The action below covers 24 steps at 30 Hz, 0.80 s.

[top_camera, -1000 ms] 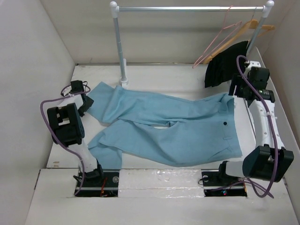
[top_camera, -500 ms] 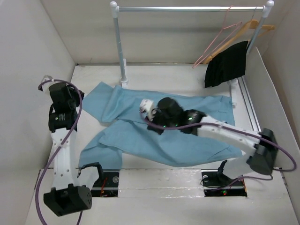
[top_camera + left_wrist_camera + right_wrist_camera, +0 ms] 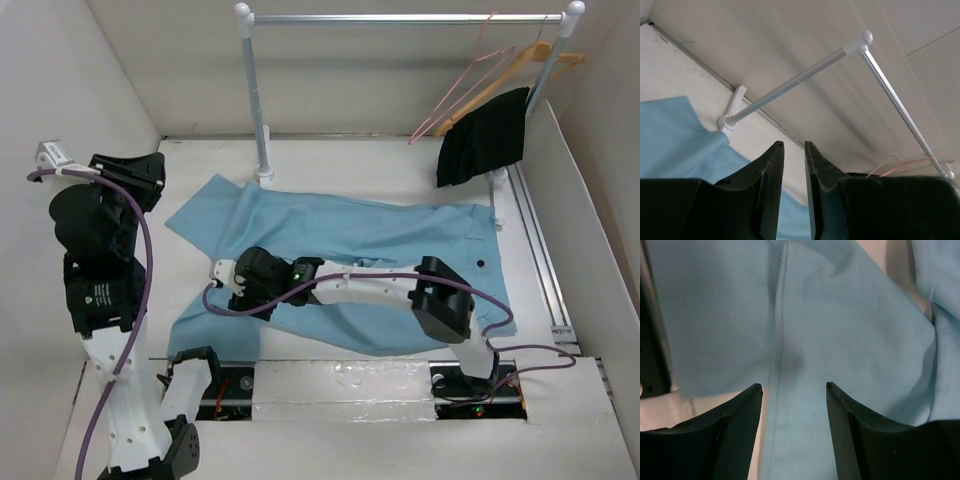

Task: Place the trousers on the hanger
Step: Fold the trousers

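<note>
**A:** On the bench (image 3: 400, 165), the trousers (image 3: 400, 240) lay flat, waistband to the right and both legs running left. No part of them was on a hanger.

**B:** Grippers?

**A:** The right gripper (image 3: 794, 387) was spread wide and hung just over the near leg, by a seam, with nothing pinched. The left gripper (image 3: 794, 145) was narrowed to a slit and empty. It was raised by the left wall and pointed at the rail (image 3: 400, 18).

**B:** What could go wrong?

**A:** My guess is a poor bite. The cloth looked thin and soft, so closing there might catch only the top layer, or push a fold ahead of the fingers and close on nothing.

**B:** And if it caught?

**A:** One hold on a leg would leave the waistband trailing, and the weight could pull the fabric out. The right arm also lay stretched across the garment, so lifting might drag the cloth under it.

**B:** The hanger end?

**A:** The pink hanger (image 3: 465, 85) hung loose at the far right of the rail, well apart from both grippers. The black garment (image 3: 485, 135) on the wooden hanger (image 3: 545, 55) was just beside it. A careless reach could set the pink hanger swinging or knock it off.
</note>
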Each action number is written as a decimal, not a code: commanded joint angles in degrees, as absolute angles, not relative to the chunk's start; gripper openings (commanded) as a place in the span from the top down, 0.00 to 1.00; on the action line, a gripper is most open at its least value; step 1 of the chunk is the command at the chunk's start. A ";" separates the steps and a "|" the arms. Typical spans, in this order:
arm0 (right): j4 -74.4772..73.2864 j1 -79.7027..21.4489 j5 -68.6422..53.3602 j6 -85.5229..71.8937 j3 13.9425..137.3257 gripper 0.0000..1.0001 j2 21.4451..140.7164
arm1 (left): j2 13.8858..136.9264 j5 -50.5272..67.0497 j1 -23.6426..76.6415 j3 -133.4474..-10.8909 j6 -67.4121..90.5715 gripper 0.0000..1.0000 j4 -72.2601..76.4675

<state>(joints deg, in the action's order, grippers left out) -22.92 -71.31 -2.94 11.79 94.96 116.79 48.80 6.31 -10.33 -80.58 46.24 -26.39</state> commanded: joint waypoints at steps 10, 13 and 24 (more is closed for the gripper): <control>-26.02 -72.77 0.44 13.36 111.27 0.39 130.60 | 47.90 10.46 -10.20 -78.05 47.11 0.80 -23.73; -26.02 -72.77 1.14 11.96 110.83 0.39 130.96 | 47.46 10.55 -10.20 -76.03 47.02 0.80 -23.20; -26.37 -73.83 3.85 11.60 111.10 0.39 131.40 | 47.46 10.55 -10.20 -73.83 46.76 0.80 -22.94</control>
